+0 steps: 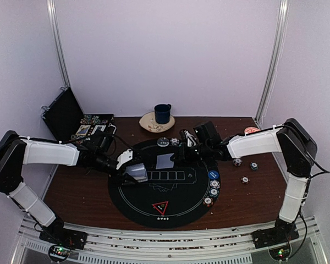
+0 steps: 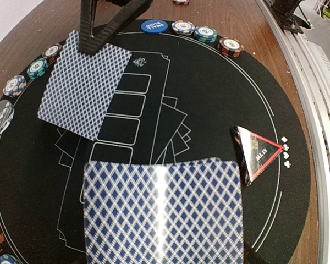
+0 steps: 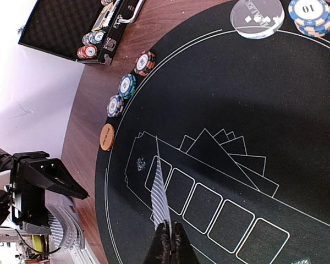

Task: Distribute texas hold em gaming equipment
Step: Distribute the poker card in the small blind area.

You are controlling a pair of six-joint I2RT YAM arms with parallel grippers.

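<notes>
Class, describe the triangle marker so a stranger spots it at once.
Find the round black mat on the brown table. Near its edge by the arm bases lies the triangle marker, black with a red border. Unlike the round chips nearby, it has three corners.

2 arms, same build: left arm (image 1: 49, 153) and right arm (image 1: 253, 144) each have white shell links, black joint housings and matte black jaws. Black cables run along both. Black bases (image 1: 63, 237) carry small green and red indicator lights.

One triangle marker (image 1: 160, 208), one mug (image 1: 163, 113), perhaps a dozen chips (image 1: 213, 192).
</notes>
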